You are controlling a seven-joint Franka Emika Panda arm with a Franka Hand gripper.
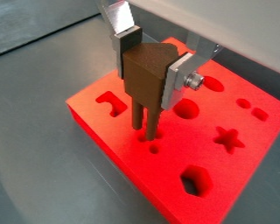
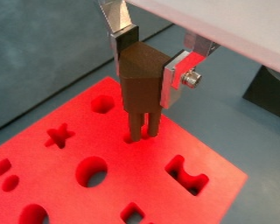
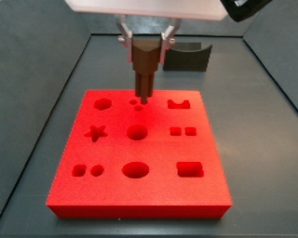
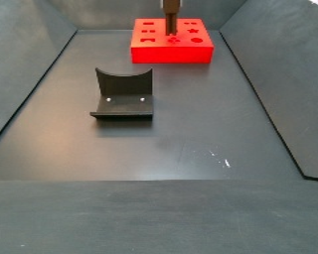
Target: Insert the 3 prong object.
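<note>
My gripper (image 1: 152, 68) is shut on the 3 prong object (image 1: 145, 80), a dark-brown block with thin pegs pointing down. The silver fingers (image 1: 178, 77) clamp its body on two sides. The piece stands upright over the red block (image 1: 119, 162). Its peg tips hover just above the block's top at a group of small holes near the back middle. The same grip shows in the other wrist view: gripper (image 2: 150, 66), piece (image 2: 140, 83), red block (image 2: 60, 171). In the side views the piece (image 3: 144, 70) (image 4: 169, 15) hangs from the gripper (image 3: 145, 42) over the red block (image 3: 115, 191) (image 4: 175, 55).
The red block has several shaped cut-outs: a star (image 3: 98, 132), round holes (image 3: 137, 170), a rectangle (image 3: 189, 168) and a notched slot (image 3: 179, 104). The fixture (image 4: 122, 94) stands on the dark floor apart from the block and also shows behind it (image 3: 186, 58). Dark walls enclose the floor.
</note>
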